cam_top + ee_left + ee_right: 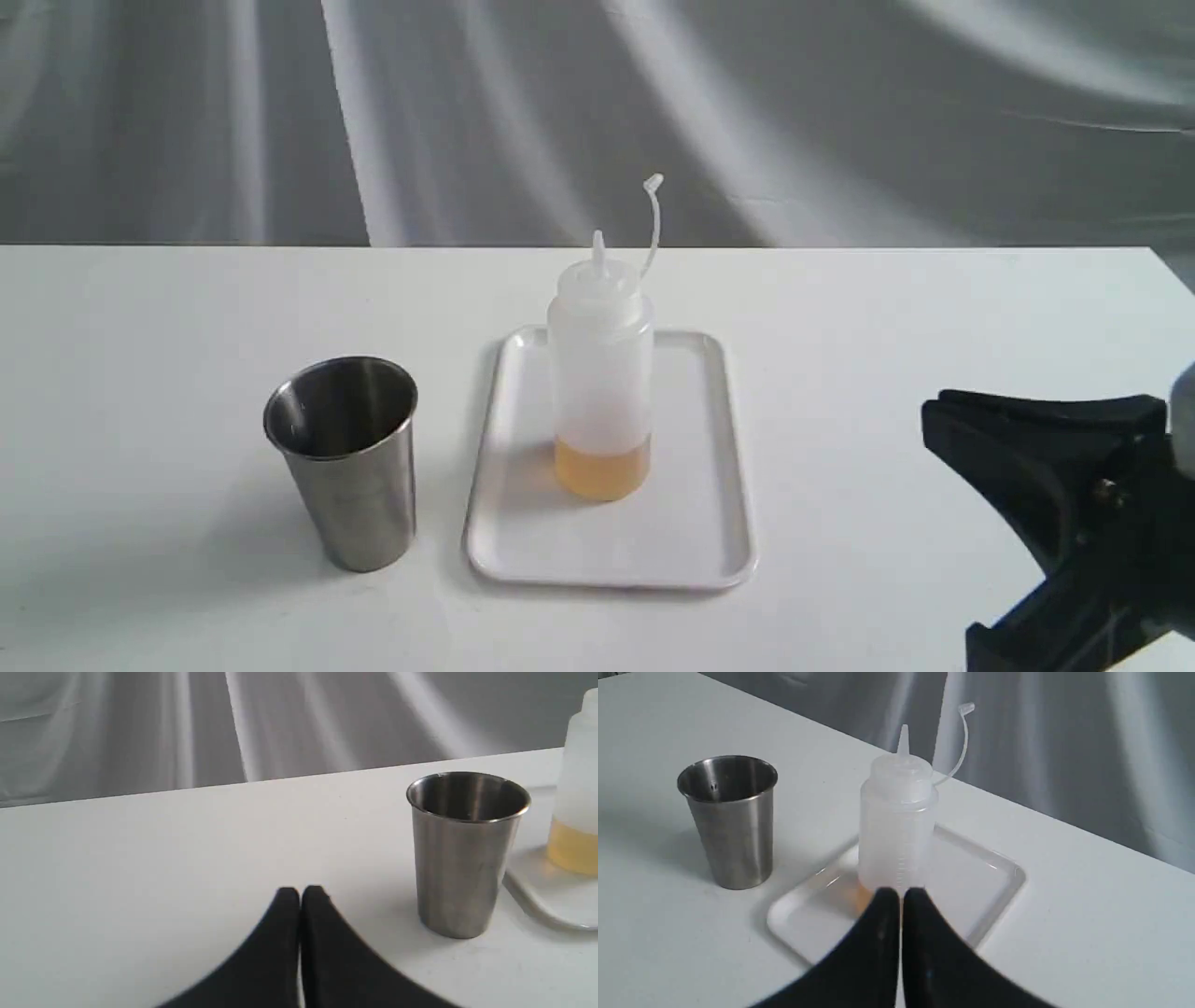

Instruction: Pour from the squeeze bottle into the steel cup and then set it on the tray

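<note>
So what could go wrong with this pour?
The squeeze bottle is tall, slim and uncapped. A clumsy grab by the right tool, which is shut, could tip it and spill the amber liquid. The steel cup tapers to a narrow base, so a bump from the bottle could topple it.

One squeeze bottle point(599, 373), one steel cup point(350, 476) and one tray point(695, 546) (plus one table point(934, 308)).
</note>
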`<state>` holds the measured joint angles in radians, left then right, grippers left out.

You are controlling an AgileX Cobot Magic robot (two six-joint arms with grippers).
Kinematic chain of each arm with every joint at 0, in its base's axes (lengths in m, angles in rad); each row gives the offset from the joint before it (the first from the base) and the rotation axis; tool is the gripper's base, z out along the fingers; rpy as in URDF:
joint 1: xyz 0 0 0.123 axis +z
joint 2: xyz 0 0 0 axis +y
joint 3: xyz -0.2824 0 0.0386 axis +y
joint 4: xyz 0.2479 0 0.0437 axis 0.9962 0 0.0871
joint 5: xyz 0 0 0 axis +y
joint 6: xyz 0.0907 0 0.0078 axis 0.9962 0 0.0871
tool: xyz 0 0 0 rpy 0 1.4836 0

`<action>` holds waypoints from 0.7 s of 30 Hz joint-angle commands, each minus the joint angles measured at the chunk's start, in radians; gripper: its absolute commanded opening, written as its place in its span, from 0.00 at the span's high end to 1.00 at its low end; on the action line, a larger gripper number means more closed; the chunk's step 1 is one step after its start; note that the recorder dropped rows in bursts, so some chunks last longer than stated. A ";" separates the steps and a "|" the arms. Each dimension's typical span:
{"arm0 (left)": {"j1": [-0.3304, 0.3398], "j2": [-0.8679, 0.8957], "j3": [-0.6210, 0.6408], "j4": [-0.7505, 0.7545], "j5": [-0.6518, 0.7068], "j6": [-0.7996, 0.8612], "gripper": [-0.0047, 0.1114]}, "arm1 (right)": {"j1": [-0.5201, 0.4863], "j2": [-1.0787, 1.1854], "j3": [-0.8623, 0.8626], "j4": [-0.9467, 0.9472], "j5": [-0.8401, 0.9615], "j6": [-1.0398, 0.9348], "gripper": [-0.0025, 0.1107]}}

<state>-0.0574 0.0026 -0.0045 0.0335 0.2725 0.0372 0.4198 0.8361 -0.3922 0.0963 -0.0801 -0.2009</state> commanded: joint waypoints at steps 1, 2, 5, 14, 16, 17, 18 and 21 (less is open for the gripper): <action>-0.006 -0.003 0.004 -0.001 -0.007 -0.005 0.96 | -0.001 -0.013 0.006 0.001 0.034 0.000 0.98; -0.006 -0.003 0.004 -0.001 -0.007 -0.005 0.96 | -0.001 -0.013 0.006 0.001 0.039 0.000 0.98; -0.006 -0.003 0.004 -0.001 -0.007 -0.005 0.96 | -0.001 -0.013 0.006 0.004 0.037 0.000 0.98; -0.006 -0.003 0.004 -0.001 -0.007 -0.003 0.96 | -0.001 -0.013 0.006 0.030 0.037 0.000 0.98; -0.006 -0.003 0.004 -0.001 -0.007 -0.003 0.96 | -0.001 -0.037 0.006 0.008 0.045 0.000 0.98; -0.006 -0.003 0.004 -0.001 -0.007 -0.003 0.96 | -0.001 -0.062 0.009 -0.019 0.045 0.000 0.98; -0.006 -0.003 0.004 -0.001 -0.007 -0.003 0.96 | -0.001 -0.088 0.009 -0.038 0.045 0.000 0.98; -0.006 -0.003 0.004 -0.001 -0.007 -0.003 0.96 | -0.001 -0.168 0.015 -0.068 0.060 0.000 0.98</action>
<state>-0.0574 0.0026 -0.0045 0.0335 0.2725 0.0372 0.4198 0.7087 -0.3857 0.0578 -0.0268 -0.2009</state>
